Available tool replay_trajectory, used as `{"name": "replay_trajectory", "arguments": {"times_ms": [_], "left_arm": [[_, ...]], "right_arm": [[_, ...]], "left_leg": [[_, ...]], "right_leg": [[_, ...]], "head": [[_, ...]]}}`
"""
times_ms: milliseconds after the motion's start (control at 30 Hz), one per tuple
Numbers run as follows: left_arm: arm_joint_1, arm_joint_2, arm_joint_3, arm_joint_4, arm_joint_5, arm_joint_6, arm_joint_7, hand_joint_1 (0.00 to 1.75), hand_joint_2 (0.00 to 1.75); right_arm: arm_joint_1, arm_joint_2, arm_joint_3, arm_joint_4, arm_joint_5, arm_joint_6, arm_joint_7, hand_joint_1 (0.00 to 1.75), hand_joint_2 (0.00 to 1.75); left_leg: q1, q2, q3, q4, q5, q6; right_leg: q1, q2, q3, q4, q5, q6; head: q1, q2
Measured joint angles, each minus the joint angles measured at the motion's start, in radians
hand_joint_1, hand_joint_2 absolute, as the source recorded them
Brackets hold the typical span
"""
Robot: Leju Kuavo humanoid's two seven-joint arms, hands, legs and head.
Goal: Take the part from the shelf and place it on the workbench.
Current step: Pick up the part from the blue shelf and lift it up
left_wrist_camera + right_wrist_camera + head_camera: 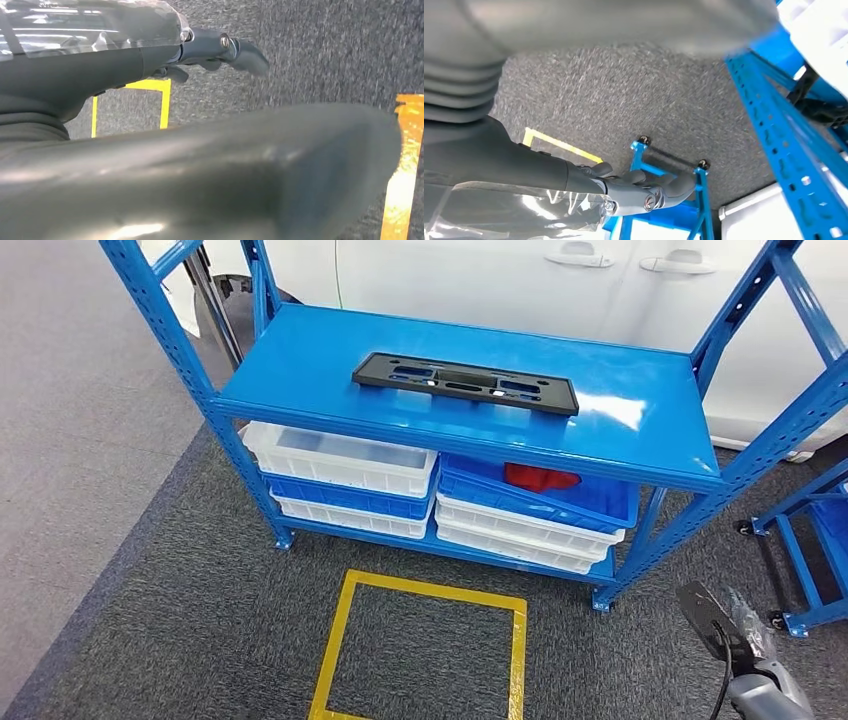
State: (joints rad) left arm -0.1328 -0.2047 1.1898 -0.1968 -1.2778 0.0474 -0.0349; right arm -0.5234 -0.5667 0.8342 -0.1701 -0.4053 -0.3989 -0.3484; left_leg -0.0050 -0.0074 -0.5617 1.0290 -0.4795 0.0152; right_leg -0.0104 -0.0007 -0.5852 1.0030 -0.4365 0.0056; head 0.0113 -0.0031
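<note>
Fingers [674, 185] of both hands loosely curled, empty; flat black rectangular plastic part [465, 383] lengthwise on blue steel shelf [300, 370], well fwd; rt hand [735, 625] nearer.

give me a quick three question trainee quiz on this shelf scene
1. True or false: the black part lies flat on the blue shelf's top deck.
2. What marks the carpet in front of the shelf? A) yellow tape square B) red cone C) white arrow
3. Fill in: the red item sits in a ____ bin.

Key: 1 true; 2 A, the yellow tape square; 3 blue.
</note>
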Motion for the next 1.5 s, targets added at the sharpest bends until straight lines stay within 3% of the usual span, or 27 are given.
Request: {"name": "replay_trajectory", "arguments": {"times_ms": [67,133,167,200,233,300,367,400,467,533,633,667,700,733,800,867,967,1033,1067,1133,1167,1200,1233,1267,1333,1367,1500], "left_arm": [[-0.002,0.000,0.000,0.000,0.000,0.000,-0.001,0.00,0.00],[-0.003,0.000,0.001,0.000,0.000,0.000,-0.001,0.00,0.00],[-0.003,0.000,0.001,0.000,0.000,0.000,-0.001,0.00,0.00],[-0.002,0.000,0.001,0.000,0.000,0.000,-0.001,0.00,0.00],[-0.002,0.000,0.001,0.000,-0.001,0.000,-0.001,0.00,0.00],[-0.004,0.000,0.001,0.000,-0.002,-0.001,-0.001,0.00,0.00],[-0.006,0.000,0.001,0.000,-0.003,-0.003,-0.001,0.00,0.00],[-0.006,0.000,0.001,0.000,-0.004,-0.003,0.000,0.00,0.00],[-0.006,0.000,0.001,0.000,-0.005,-0.004,0.003,0.00,0.00],[-0.007,0.000,0.002,0.000,-0.005,-0.004,0.005,0.00,0.00],[-0.009,0.000,0.002,0.000,-0.004,-0.003,0.007,0.00,0.00],[-0.008,0.000,0.002,0.000,-0.003,-0.003,0.007,0.00,0.00],[-0.008,0.000,0.003,0.000,-0.002,-0.003,0.007,0.00,0.00],[-0.008,0.000,0.004,0.000,-0.002,-0.003,0.007,0.00,0.00],[-0.009,0.000,0.006,0.000,-0.001,-0.003,0.006,0.00,0.00],[-0.010,0.001,0.009,0.000,0.000,-0.003,0.004,0.00,0.00],[-0.010,0.001,0.014,0.000,0.002,-0.003,0.003,0.00,0.00],[-0.010,0.001,0.017,0.000,0.002,-0.003,0.002,0.00,0.00],[-0.010,0.002,0.018,0.000,0.002,-0.003,0.001,0.00,0.00],[-0.010,0.002,0.019,0.000,0.002,-0.003,0.000,0.00,0.00],[-0.009,0.002,0.019,0.000,0.001,-0.003,0.000,0.00,0.00],[-0.008,0.002,0.019,0.000,0.001,-0.003,0.000,0.00,0.00],[-0.007,0.002,0.019,0.000,0.000,-0.003,0.000,0.00,0.00],[-0.006,0.002,0.020,0.000,-0.001,-0.003,0.001,0.00,0.00],[-0.007,0.002,0.020,0.000,-0.001,-0.004,0.000,0.00,0.00],[-0.008,0.003,0.020,0.000,-0.002,-0.004,0.000,0.00,0.00],[-0.005,0.003,0.020,0.000,-0.005,-0.005,-0.002,0.00,0.00]], "right_arm": [[-0.013,-0.003,0.005,-0.001,0.014,-0.001,0.014,0.00,0.87],[-0.026,-0.006,0.011,-0.001,0.030,0.001,0.037,0.00,0.00],[-0.031,-0.008,0.015,-0.001,0.038,0.003,0.051,0.00,0.00],[-0.035,-0.010,0.017,-0.001,0.043,0.007,0.067,0.00,0.00],[-0.040,-0.012,0.019,-0.002,0.047,0.014,0.086,0.00,0.00],[-0.049,-0.020,0.021,-0.002,0.049,0.032,0.129,0.00,0.00],[-0.053,-0.030,0.023,-0.001,0.044,0.053,0.174,0.00,0.00],[-0.052,-0.036,0.023,-0.001,0.037,0.062,0.193,0.00,0.00],[-0.046,-0.048,0.023,-0.001,0.025,0.071,0.220,0.00,0.87],[-0.040,-0.059,0.023,-0.001,0.018,0.072,0.229,0.00,1.75],[-0.035,-0.071,0.023,0.000,0.019,0.075,0.240,0.00,1.75],[-0.033,-0.074,0.023,0.000,0.025,0.080,0.246,0.00,1.75],[-0.033,-0.077,0.025,0.000,0.034,0.087,0.253,0.00,1.75],[-0.034,-0.081,0.027,0.000,0.045,0.094,0.260,0.00,1.75],[-0.041,-0.093,0.035,0.000,0.063,0.104,0.275,0.00,1.75],[-0.052,-0.103,0.044,0.000,0.080,0.108,0.289,0.00,1.75],[-0.063,-0.113,0.065,0.001,0.115,0.109,0.311,0.00,1.75],[-0.072,-0.117,0.089,0.002,0.165,0.106,0.335,0.00,1.75],[-0.078,-0.119,0.109,0.002,0.204,0.105,0.354,0.00,1.75],[-0.086,-0.120,0.166,0.004,0.289,0.108,0.399,0.00,1.75],[-0.088,-0.120,0.198,0.005,0.324,0.111,0.420,0.00,1.75],[-0.088,-0.120,0.229,0.006,0.350,0.115,0.438,0.00,1.75],[-0.088,-0.121,0.256,0.006,0.369,0.117,0.454,0.00,1.75],[-0.088,-0.121,0.281,0.007,0.386,0.120,0.467,0.00,1.75],[-0.088,-0.124,0.329,0.010,0.416,0.128,0.490,0.00,1.75],[-0.087,-0.126,0.351,0.011,0.431,0.133,0.499,0.00,1.75],[-0.076,-0.139,0.425,0.017,0.481,0.148,0.527,0.00,1.75]], "left_leg": [[0.002,0.001,-0.037,0.082,-0.047,-0.011],[0.005,0.001,-0.106,0.220,-0.106,-0.018],[0.005,0.001,-0.132,0.267,-0.116,-0.019],[0.006,0.001,-0.141,0.276,-0.104,-0.020],[0.006,0.001,-0.129,0.243,-0.074,-0.018],[0.005,0.001,-0.070,0.106,0.003,-0.009],[0.003,0.001,-0.026,0.006,0.036,0.002],[0.002,0.000,-0.021,-0.009,0.036,0.006],[0.002,0.000,-0.020,-0.018,0.039,0.016],[0.005,0.001,-0.016,-0.028,0.044,0.027],[0.006,0.002,-0.014,-0.032,0.046,0.033],[0.006,0.003,-0.014,-0.031,0.046,0.033],[0.006,0.003,-0.014,-0.031,0.045,0.033],[0.007,0.003,-0.013,-0.030,0.044,0.032],[0.007,0.002,-0.011,-0.025,0.040,0.026],[0.004,0.001,-0.012,-0.018,0.034,0.017],[0.002,0.000,-0.015,-0.017,0.032,0.002],[0.003,0.001,-0.025,0.009,0.012,-0.008],[0.004,0.001,-0.043,0.052,-0.015,-0.013],[0.006,0.001,-0.104,0.187,-0.082,-0.018],[0.007,0.001,-0.134,0.250,-0.105,-0.018],[0.007,0.001,-0.150,0.282,-0.109,-0.017],[0.007,0.001,-0.147,0.273,-0.092,-0.015],[0.006,0.001,-0.124,0.223,-0.058,-0.011],[0.003,0.001,-0.054,0.077,0.009,0.003],[0.001,0.001,-0.029,0.024,0.027,0.008],[-0.003,0.001,-0.013,-0.020,0.034,0.021]], "right_leg": [[-0.004,-0.001,0.006,-0.008,0.003,-0.007],[-0.003,-0.001,0.007,-0.009,0.002,-0.011],[-0.002,-0.001,0.008,-0.008,0.001,-0.012],[-0.002,0.000,0.009,-0.008,0.001,-0.012],[-0.002,0.000,0.010,-0.007,-0.001,-0.011],[-0.001,0.001,0.014,-0.005,-0.005,-0.007],[0.002,0.001,0.013,-0.001,-0.008,0.001],[0.003,0.000,0.010,-0.001,-0.007,0.007],[0.001,0.000,0.008,-0.001,-0.007,0.017],[-0.002,0.000,-0.006,0.033,-0.033,0.027],[-0.006,0.000,-0.091,0.215,-0.122,0.040],[-0.008,0.000,-0.118,0.268,-0.137,0.044],[-0.010,0.000,-0.129,0.287,-0.133,0.046],[-0.013,0.000,-0.120,0.263,-0.109,0.048],[-0.017,-0.001,-0.055,0.125,-0.039,0.048],[-0.015,0.001,-0.005,0.020,-0.004,0.040],[-0.010,0.002,-0.002,0.006,-0.004,0.022],[-0.013,0.002,-0.001,0.002,-0.002,0.009],[-0.014,0.001,0.000,0.001,-0.001,0.003],[-0.011,0.001,0.001,0.001,-0.003,-0.004],[-0.009,0.001,0.001,0.001,-0.003,-0.006],[-0.007,0.001,0.002,0.001,-0.004,-0.006],[-0.005,0.001,0.003,0.001,-0.005,-0.007],[-0.003,0.001,0.006,0.002,-0.006,-0.007],[0.001,0.001,0.010,0.003,-0.009,-0.004],[0.002,0.001,0.009,0.004,-0.010,0.000],[-0.001,0.001,0.006,0.004,-0.011,0.022]], "head": [[0.000,0.000],[0.000,0.000],[0.000,0.000],[0.000,0.000],[0.000,0.000],[0.000,0.000],[0.000,0.000],[0.000,0.000],[0.000,0.000],[0.000,0.000],[0.000,0.000],[0.000,0.000],[0.000,0.000],[0.000,0.000],[0.000,0.000],[0.000,0.000],[0.000,0.000],[0.000,0.000],[0.000,0.000],[0.000,0.000],[0.000,0.000],[0.000,0.000],[0.000,0.000],[0.000,0.000],[0.000,0.000],[0.000,0.000],[0.000,0.000]]}}
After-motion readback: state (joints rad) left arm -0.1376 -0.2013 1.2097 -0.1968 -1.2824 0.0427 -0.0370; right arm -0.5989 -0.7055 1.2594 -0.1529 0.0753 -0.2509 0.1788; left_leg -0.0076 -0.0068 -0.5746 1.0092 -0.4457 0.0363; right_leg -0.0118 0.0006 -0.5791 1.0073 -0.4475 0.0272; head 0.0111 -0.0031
